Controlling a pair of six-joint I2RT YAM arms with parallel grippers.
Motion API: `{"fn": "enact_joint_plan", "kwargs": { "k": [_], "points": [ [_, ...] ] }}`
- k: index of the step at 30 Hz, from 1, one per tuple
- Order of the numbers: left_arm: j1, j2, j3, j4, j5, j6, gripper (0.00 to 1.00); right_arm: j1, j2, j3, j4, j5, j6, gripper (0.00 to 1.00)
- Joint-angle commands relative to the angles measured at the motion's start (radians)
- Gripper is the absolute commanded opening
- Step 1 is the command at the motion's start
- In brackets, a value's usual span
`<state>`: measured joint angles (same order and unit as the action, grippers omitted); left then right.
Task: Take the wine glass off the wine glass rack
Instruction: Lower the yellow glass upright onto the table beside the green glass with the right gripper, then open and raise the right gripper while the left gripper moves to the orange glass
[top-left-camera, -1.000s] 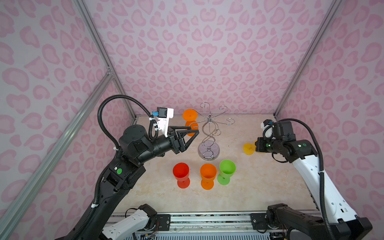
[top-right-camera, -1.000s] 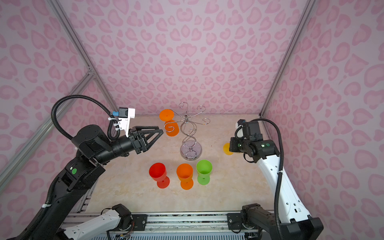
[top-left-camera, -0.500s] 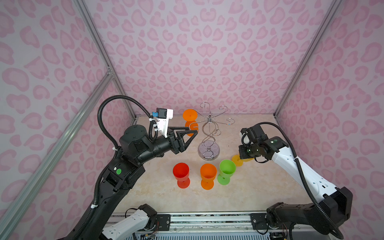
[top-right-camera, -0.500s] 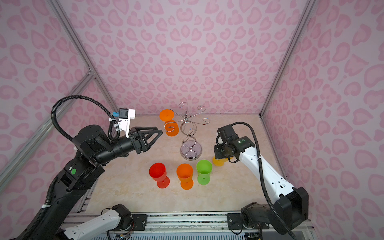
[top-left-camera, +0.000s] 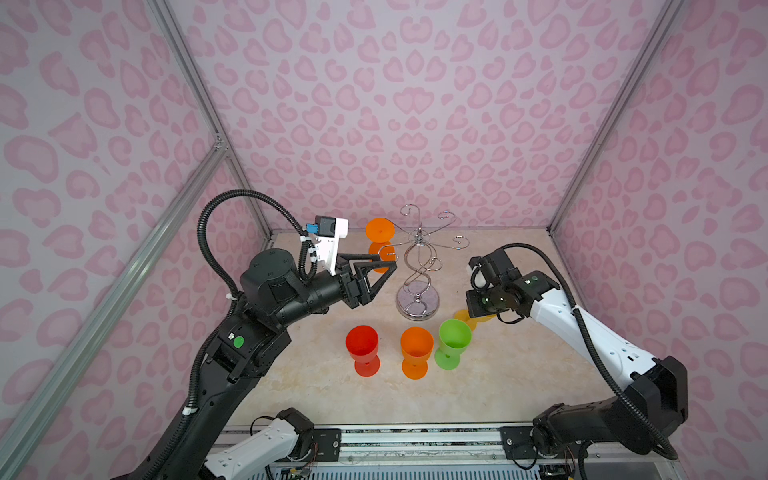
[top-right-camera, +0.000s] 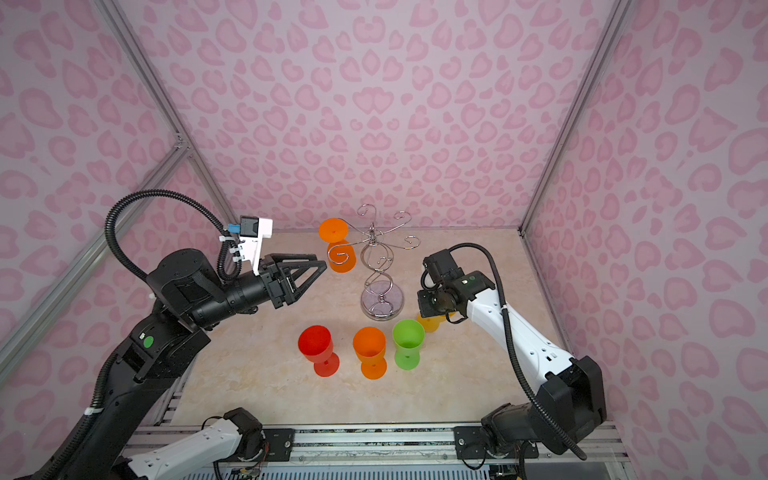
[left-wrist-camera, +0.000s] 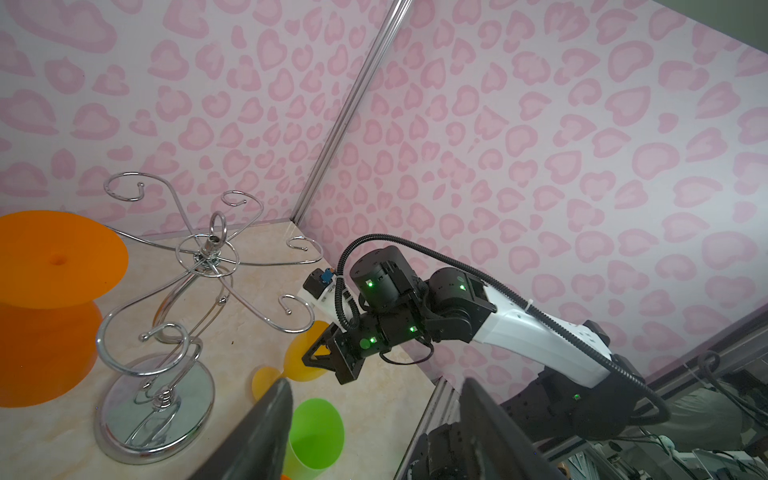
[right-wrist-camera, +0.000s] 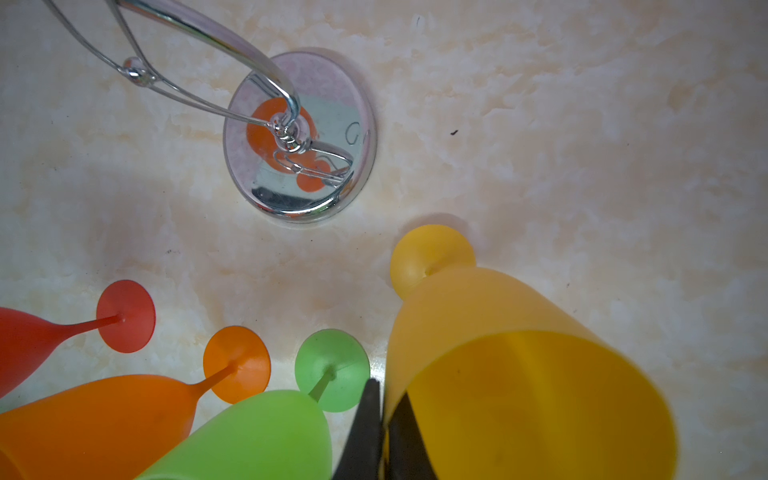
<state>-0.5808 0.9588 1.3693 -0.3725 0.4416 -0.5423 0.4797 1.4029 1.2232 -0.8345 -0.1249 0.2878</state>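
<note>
The right hand (right-wrist-camera: 384, 409), hidden under its own wrist in both top views, pinches the rim of the mostly covered yellow glass (right-wrist-camera: 498, 299) at lower right of the chrome wire rack (top-left-camera: 417, 303). The left arm reaches level. The left hand (top-left-camera: 390, 265) is spread wide and covers part of the bowl of the translucent orange glass (top-left-camera: 380, 230), which hangs upside down from an upper-left hook.

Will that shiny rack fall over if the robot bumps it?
Probably not easily: the wine glass rack stands on a wide disc base. Yet it is tall and thin, with one orange glass hanging on one side, so a high shove might tip it.
</note>
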Motion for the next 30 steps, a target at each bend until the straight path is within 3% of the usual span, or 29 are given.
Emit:
{"fn": "enact_joint_plan", "kwargs": {
  "k": [1,16,21,30],
  "points": [
    [0.001,0.0,-0.003,0.003,0.011,-0.001,0.66,0.004,0.005,0.009,0.005,-0.013,0.002,0.14],
    [0.001,-0.01,-0.018,0.006,0.019,-0.007,0.67,0.011,-0.042,0.045,-0.013,-0.054,0.008,0.29],
    [0.002,-0.011,-0.018,-0.006,-0.003,-0.017,0.67,0.011,-0.079,0.056,-0.027,-0.062,0.007,0.3],
    [0.107,-0.028,-0.08,0.032,0.031,-0.143,0.67,-0.017,-0.177,0.064,-0.047,-0.09,0.004,0.31]
  ]
}}
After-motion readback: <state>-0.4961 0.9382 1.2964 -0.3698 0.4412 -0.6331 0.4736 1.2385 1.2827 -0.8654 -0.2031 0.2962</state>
